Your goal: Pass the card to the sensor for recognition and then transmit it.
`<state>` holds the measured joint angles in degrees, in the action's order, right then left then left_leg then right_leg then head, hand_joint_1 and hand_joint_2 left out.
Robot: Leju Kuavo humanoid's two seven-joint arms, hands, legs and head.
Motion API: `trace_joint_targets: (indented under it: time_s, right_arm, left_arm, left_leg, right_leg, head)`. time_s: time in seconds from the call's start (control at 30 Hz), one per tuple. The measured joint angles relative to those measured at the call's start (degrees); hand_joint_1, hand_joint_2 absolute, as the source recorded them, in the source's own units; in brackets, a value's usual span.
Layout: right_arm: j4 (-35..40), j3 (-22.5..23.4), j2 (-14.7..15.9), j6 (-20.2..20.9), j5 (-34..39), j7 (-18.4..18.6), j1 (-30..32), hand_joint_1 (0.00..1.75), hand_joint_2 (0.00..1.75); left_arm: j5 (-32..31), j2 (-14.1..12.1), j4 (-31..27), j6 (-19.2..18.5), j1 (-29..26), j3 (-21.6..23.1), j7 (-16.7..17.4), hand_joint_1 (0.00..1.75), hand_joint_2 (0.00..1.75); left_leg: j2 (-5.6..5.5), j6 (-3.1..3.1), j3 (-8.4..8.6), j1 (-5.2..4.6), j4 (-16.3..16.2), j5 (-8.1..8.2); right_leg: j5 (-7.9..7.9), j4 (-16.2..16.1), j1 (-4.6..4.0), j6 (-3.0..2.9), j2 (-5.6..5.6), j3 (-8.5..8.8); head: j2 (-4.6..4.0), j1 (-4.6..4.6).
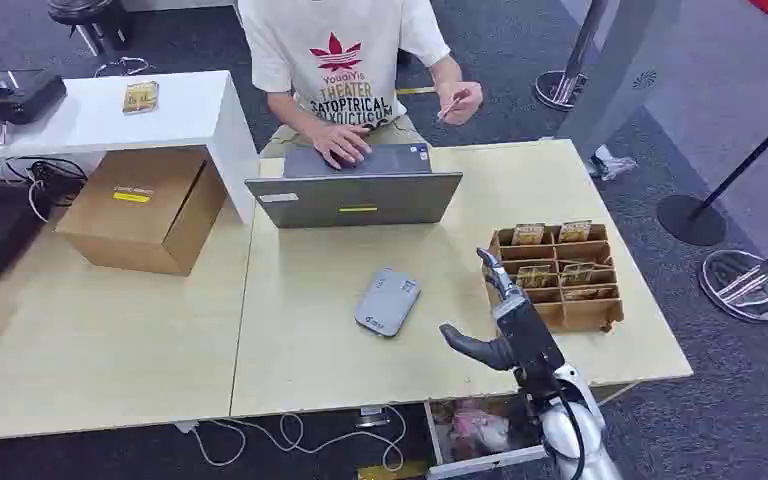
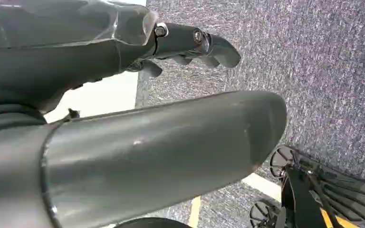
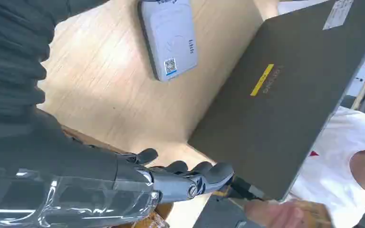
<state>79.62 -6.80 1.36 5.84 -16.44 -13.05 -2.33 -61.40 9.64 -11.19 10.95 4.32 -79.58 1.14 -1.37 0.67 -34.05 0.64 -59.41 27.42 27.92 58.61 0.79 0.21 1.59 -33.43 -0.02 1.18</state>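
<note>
The right hand (image 1: 505, 325) hovers over the table (image 1: 140, 340) just beside the near-left corner of the cardboard card rack (image 1: 600, 312), fingers stretched forward past the rack's left side and thumb spread wide, holding nothing; that pose looks like waiting to receive a card, since the hand is level and open toward the person at the laptop, who holds one. The grey card reader (image 1: 387, 301) lies flat on the table to the left of the rack, well apart from it, its face up so a card can be laid or passed over it; the right wrist view shows its printed top and a small code sticker. Beyond the rack's far-left side stands an open laptop (image 1: 358, 198), back turned to the robot, with a person (image 1: 345, 60) typing at it and pinching a small card in the other hand. The left hand (image 2: 190, 45) hangs over grey carpet away from the rack, fingers loosely apart and empty. By my judgement the card is not yet picked.
</note>
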Motion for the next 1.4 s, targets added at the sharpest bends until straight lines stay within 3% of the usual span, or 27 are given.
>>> trace_joint_targets:
  time_s: [0.5, 0.67, 0.8, 0.87, 1.13, 1.3, 1.4]
  right_arm:
    - [-3.89, -1.95, 0.02, -0.32, -0.06, -1.72, -4.49, 0.00, 1.75]
    - [-6.32, -5.14, 0.02, -9.97, -7.17, -2.38, -9.46, 0.00, 1.75]
    - [-7.52, -6.95, 0.02, -11.54, -8.48, -2.32, -11.93, 0.00, 1.75]
    - [-7.89, -7.61, 0.02, -14.21, -10.93, -2.27, -12.41, 0.00, 1.75]
    - [-8.70, -11.35, 0.07, -30.93, -28.33, 1.09, -15.74, 0.00, 1.75]
    - [-10.07, -12.85, 0.09, -33.65, -31.16, 1.49, -17.67, 0.00, 1.75]
    - [-12.09, -14.10, 0.09, -37.77, -35.48, 1.86, -19.45, 0.00, 1.75]
  left_arm:
    - [2.14, 0.04, 0.00, 2.34, -0.41, -0.43, 1.16, 0.00, 0.00]
    - [3.04, 0.83, 0.00, 4.70, -0.49, -1.01, 0.63, 0.00, 0.00]
    - [3.13, 1.57, 0.02, 5.16, -0.49, -1.16, 0.48, 0.00, 0.00]
    - [3.08, 1.62, 0.02, 3.91, -0.52, -1.20, -0.09, 0.00, 0.00]
    - [1.49, 1.14, 0.00, 2.05, -0.39, -1.20, -0.55, 0.00, 0.00]
    - [1.07, 1.09, 0.00, 2.08, -0.25, -1.20, -0.44, 0.00, 0.00]
    - [0.94, 1.09, 0.02, 2.78, -0.13, -1.20, 0.28, 0.00, 0.00]
  left_leg:
    - [0.01, 0.00, -0.01, 0.00, 0.00, -0.01]
    - [0.00, -0.01, 0.01, 0.00, 0.00, -0.02]
    - [0.00, -0.01, 0.02, 0.00, -0.01, -0.02]
    - [-0.02, -0.01, 0.00, 0.00, -0.01, -0.02]
    - [0.01, -0.01, 0.02, 0.00, 0.00, -0.02]
    - [0.01, 0.02, 0.02, 0.00, 0.00, -0.04]
    - [0.01, 0.02, 0.01, 0.00, 0.00, -0.04]
  right_leg:
    - [-0.01, 0.02, 0.00, 0.00, 0.01, 0.02]
    - [-0.01, 0.02, 0.00, 0.00, 0.02, 0.01]
    - [-0.02, 0.02, 0.00, 0.00, 0.02, 0.02]
    - [-0.02, 0.02, 0.00, 0.00, 0.00, 0.02]
    - [-0.02, 0.02, 0.00, 0.00, 0.02, 0.00]
    - [-0.04, 0.02, 0.00, -0.02, 0.02, 0.01]
    - [-0.04, 0.02, 0.00, -0.02, 0.02, 0.01]
  head:
    - [0.00, 0.00]
    - [0.00, 0.00]
    - [0.00, 0.02]
    - [0.00, 0.00]
    - [0.00, 0.00]
    - [0.00, 0.00]
    - [0.00, 0.00]
